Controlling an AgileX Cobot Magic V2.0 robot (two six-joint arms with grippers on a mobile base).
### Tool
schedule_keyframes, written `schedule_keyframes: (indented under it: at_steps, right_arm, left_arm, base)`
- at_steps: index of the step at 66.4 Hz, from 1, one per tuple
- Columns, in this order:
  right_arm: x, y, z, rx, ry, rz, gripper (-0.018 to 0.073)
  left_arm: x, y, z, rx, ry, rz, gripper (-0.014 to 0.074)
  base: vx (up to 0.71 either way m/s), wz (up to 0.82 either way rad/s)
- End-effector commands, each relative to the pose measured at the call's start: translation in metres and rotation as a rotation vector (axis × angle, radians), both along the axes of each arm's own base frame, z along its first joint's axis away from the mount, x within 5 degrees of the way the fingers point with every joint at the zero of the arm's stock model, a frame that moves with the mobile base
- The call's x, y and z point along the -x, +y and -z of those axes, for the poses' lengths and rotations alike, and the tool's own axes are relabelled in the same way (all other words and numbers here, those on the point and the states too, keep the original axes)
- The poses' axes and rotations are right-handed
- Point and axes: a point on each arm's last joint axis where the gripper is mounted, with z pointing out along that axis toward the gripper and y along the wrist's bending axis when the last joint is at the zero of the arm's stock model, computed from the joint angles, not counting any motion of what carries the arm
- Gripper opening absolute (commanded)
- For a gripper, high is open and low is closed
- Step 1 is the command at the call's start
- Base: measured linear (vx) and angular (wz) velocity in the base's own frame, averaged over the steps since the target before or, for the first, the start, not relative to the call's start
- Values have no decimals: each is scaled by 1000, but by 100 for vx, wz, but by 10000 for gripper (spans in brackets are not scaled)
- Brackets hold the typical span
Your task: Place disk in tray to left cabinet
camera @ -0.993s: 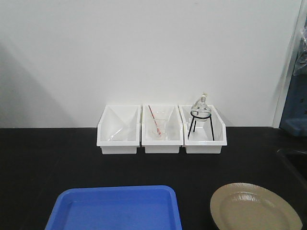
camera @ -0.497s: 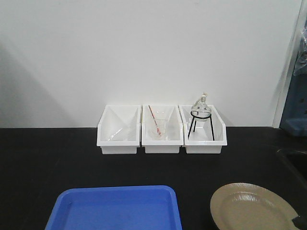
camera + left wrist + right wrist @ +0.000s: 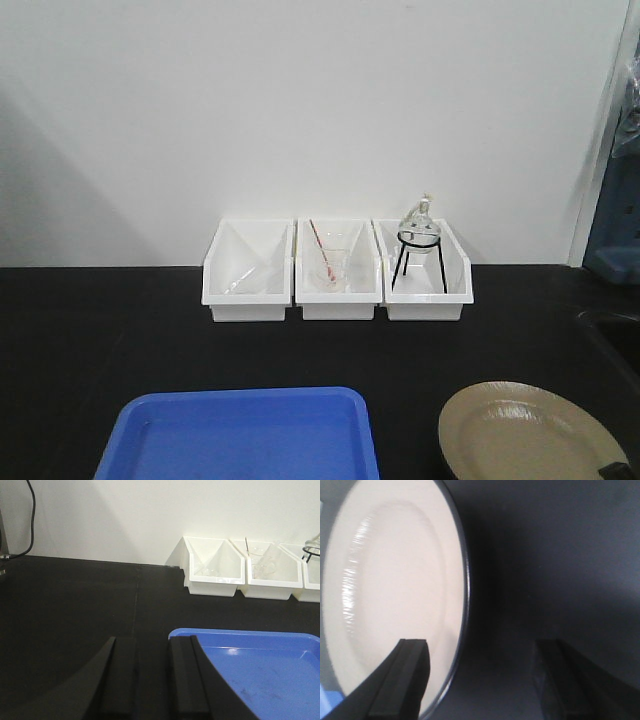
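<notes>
1. At the far left, only the left wrist view shows a black cable (image 3: 31,525) hanging down the white wall (image 3: 125,515).
2. The left gripper (image 3: 152,680) is held well above the black table (image 3: 65,605). Its two fingers stand a little way apart. Bare table shows between them, and they hold nothing. One finger is near the tray's corner. The front view does not show this gripper.
3. The tray (image 3: 240,435) lies flat on the table near the front edge. The left wrist view shows dull marks on its blue floor, which the front view does not.
4. Three white bins (image 3: 338,285) sit side by side at the back, against the wall. The middle one holds a glass cup (image 3: 330,268) with a red stick. The right one holds a round flask (image 3: 418,222) on a black stand.
5. The disk (image 3: 525,435) lies on the table to the right of the tray. It is apart from the tray, not in it.
6. The right gripper (image 3: 482,680) is spread wide and holds nothing. One finger is over the disk's edge and the other is over bare table. Whether it touches the disk cannot be told. The front view shows only a small dark tip by the disk.
</notes>
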Motion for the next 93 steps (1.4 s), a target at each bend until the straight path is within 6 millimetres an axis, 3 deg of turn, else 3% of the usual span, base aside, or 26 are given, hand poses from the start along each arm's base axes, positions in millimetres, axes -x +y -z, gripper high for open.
schedule_keyframes:
  at_steps: [1,17,44,71,84,93]
  right_arm:
    - [-23,-2,-15,43,-73,-11,491]
    - [-52,5,-5,-1,4,-76,491]
    - [-62,0,15,18,41,-12,491]
    - [-93,6,10,-13,28,-54,482]
    - [-94,5,10,-12,23,-51,351]
    - [-93,7,8,-22,26,-60,144]
  left_arm:
    - [-2,1,-18,-3,-104,-6,309]
    - [-2,1,-18,-3,-104,-6,309]
    - [-2,1,-18,-3,-104,-6,309]
    - [-2,1,-18,-3,-103,-6,309]
    - [-2,1,-18,-3,-103,-6,309]
    - [-2,1,-18,-3,-103,-6,309]
  base:
    - [0,0]
    - [0,0]
    - [0,0]
    - [0,0]
    - [0,0]
    - [0,0]
